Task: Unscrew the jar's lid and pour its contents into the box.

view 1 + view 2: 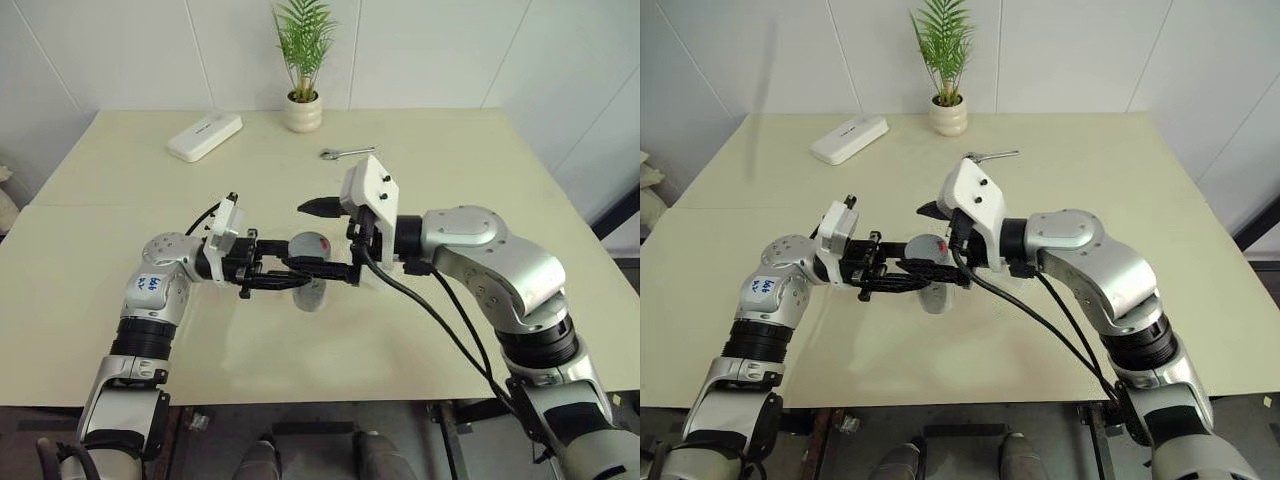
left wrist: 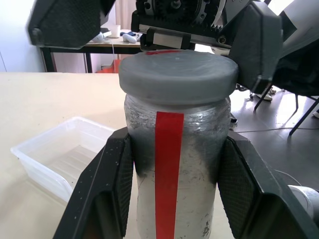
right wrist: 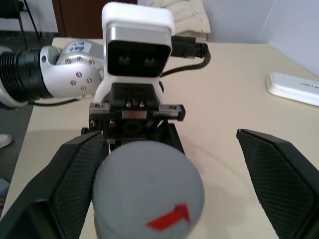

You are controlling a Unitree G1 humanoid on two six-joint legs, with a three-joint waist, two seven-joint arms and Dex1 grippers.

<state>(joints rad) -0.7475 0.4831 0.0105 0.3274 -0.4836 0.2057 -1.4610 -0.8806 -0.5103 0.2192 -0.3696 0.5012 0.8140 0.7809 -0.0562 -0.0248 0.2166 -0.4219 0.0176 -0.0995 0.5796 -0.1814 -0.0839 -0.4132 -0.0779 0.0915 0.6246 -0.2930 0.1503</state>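
Left gripper (image 2: pixel 174 184): clamped on the jar (image 2: pixel 175 164), mid-counter (image 1: pixel 450 330).
Right gripper (image 3: pixel 169 169): spread wide, straddling the lid (image 3: pixel 148 191).
Left wrist view: box (image 2: pixel 60 154) beside the jar.

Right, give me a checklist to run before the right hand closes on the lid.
1. Left hand clamped on the jar: ok.
2. Jar upright: ok.
3. Lid seated on the jar: ok.
4. Right hand open wide enough for the lid: ok.
5. Lid centred between the right fingers: not ok, it sits against one finger with a gap to the other.
6. Box standing open on the table: ok.
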